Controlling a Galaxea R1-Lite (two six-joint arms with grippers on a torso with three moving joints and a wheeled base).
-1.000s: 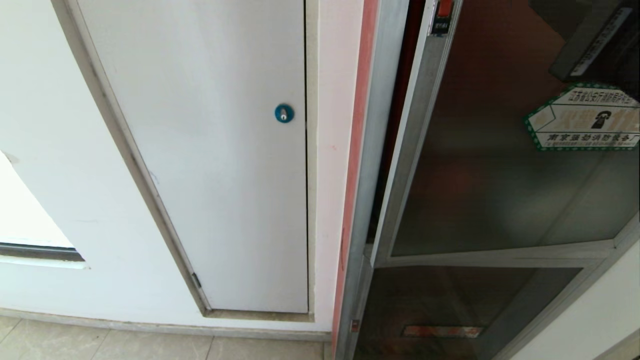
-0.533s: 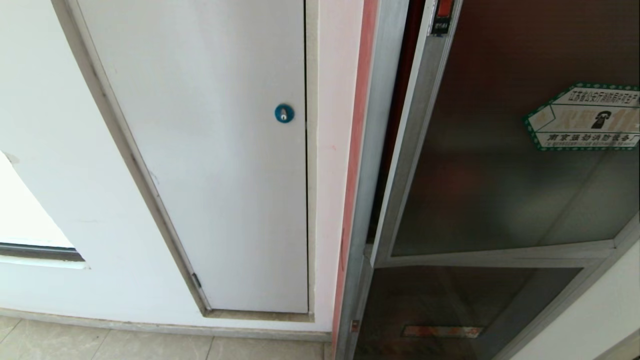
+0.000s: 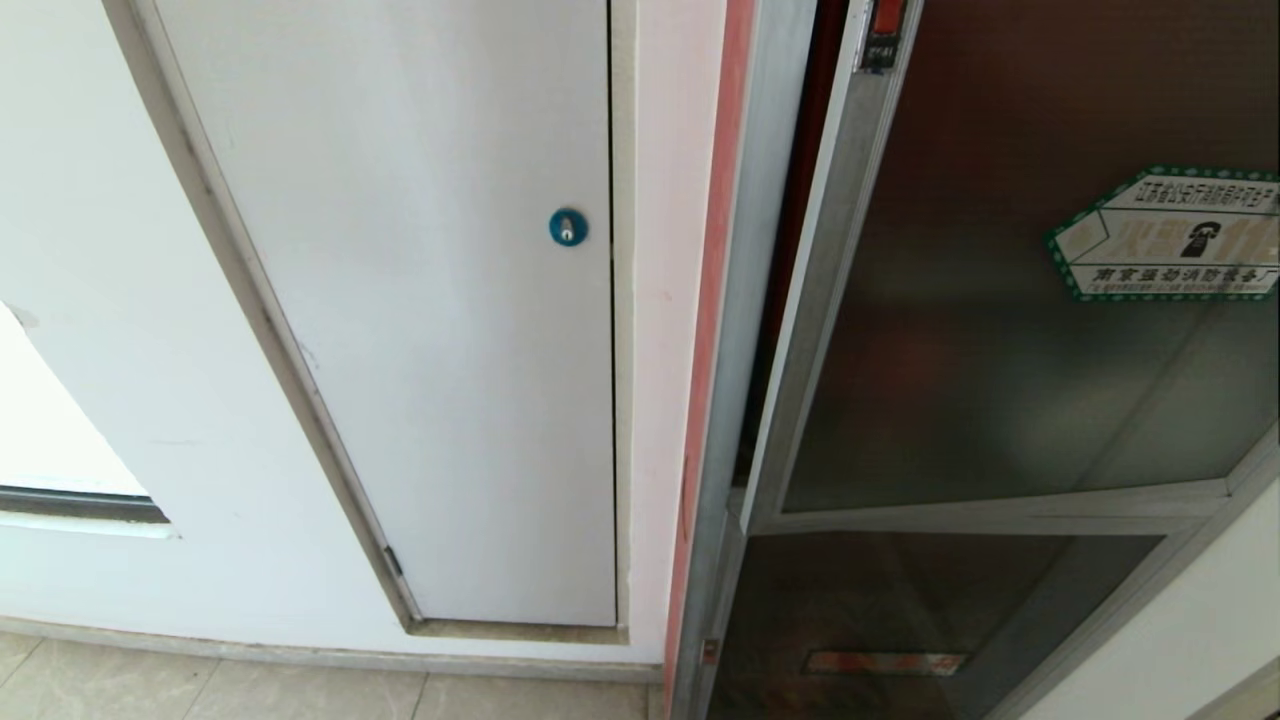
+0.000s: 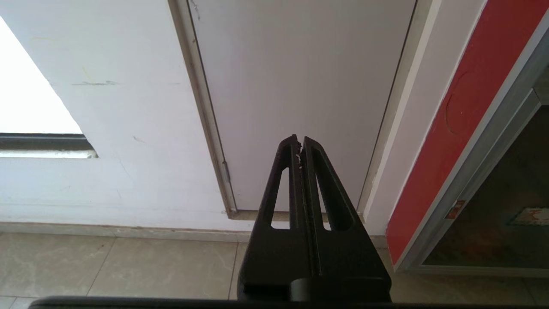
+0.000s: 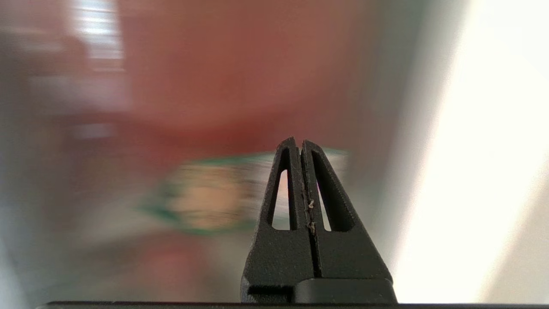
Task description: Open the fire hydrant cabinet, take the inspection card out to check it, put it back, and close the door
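On my head view the door [image 3: 1000, 300] of the fire hydrant cabinet [image 3: 735, 400] stood slightly ajar, a dark gap showing along its latch edge, its hexagonal sticker [image 3: 1165, 235] facing me. To the left sat a white panel [image 3: 420, 300] with a blue lock [image 3: 568, 227]. My right pincer [image 5: 299, 143] was pressed together, empty, before the blurred sticker. My left pincer [image 4: 299, 140] was likewise together, pointed at the white panel above the floor [image 4: 128, 266]. I saw no inspection card.
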